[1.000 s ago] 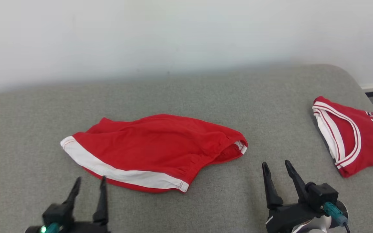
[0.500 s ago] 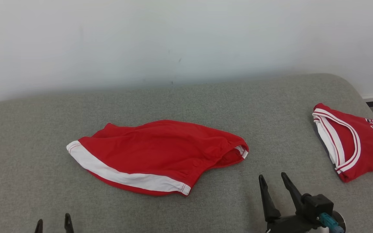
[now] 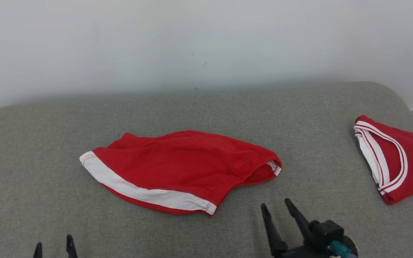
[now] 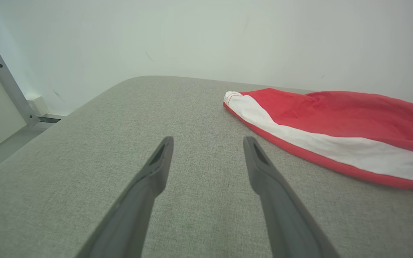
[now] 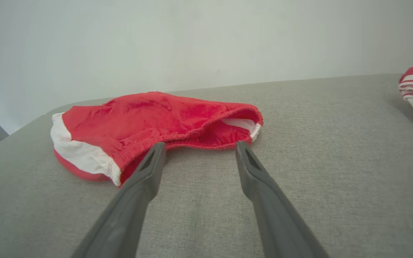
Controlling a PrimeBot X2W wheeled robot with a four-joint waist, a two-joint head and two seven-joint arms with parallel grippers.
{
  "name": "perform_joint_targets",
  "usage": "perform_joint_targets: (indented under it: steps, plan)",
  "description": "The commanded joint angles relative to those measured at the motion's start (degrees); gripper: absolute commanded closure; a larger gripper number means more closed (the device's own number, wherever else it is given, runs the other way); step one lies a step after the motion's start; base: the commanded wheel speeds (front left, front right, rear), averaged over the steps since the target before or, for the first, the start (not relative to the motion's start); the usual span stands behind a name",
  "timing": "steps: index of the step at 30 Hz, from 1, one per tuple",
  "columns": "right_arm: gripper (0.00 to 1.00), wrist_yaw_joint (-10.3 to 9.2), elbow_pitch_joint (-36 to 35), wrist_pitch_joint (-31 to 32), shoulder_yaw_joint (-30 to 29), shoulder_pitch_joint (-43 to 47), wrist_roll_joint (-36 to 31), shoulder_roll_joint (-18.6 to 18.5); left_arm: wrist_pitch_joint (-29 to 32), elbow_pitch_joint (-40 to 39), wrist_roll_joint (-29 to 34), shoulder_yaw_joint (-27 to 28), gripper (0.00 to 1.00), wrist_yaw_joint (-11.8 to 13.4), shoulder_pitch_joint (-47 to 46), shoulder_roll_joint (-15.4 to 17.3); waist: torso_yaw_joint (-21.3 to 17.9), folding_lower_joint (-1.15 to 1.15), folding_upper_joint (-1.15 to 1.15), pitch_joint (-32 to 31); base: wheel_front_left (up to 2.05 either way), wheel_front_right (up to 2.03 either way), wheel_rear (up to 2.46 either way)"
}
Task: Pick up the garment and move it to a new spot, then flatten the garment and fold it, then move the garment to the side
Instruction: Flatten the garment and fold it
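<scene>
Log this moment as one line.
shorts: lying on cushion, untouched | left fingers: open, empty | right fingers: open, near waistband | jersey: far right

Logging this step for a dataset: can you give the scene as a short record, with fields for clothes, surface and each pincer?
garment: red shorts, white hem band, lying loose and unfolded mid-cushion
other clothing: red jersey at the right edge, apart
surface: grey cushion
left pincer: open, empty, short of the hem band
right pincer: open, empty, short of the waistband

garment (image 3: pixel 181 168) mid-cushion (image 3: pixel 206 107) | jersey (image 3: pixel 396 157) far right, apart | left hand (image 3: pixel 53 240) front-left | right hand (image 3: pixel 275 203) front-right
</scene>
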Motion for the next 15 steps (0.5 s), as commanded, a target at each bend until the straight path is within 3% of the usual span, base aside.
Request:
perform_joint_targets:
  steps: [1, 7, 15]
  plan:
    - [0.0, -0.18, 0.0, 0.0, 1.0, -0.6, 0.4, 0.2, -0.1, 0.2, 0.0, -0.2, 0.0, 0.2, -0.3, -0.1, 0.6, 0.0, 0.0, 0.2, 0.0, 0.0, 0.0]
    - [0.0, -0.18, 6.0, 0.0, 10.4, -2.9, 5.4, 0.1, -0.1, 0.7, -0.4, -3.2, 0.0, 0.0, -0.6, -0.1, 4.7, 0.0, 0.0, 0.7, 0.0, 0.0, 0.0]
    - [0.0, -0.18, 11.7, 0.0, 12.5, -8.0, 6.8, 0.1, -0.1, 1.3, -0.9, -6.5, 0.0, 0.3, -0.9, -0.1, 11.6, 0.0, 0.0, 2.6, 0.0, 0.0, 0.0]
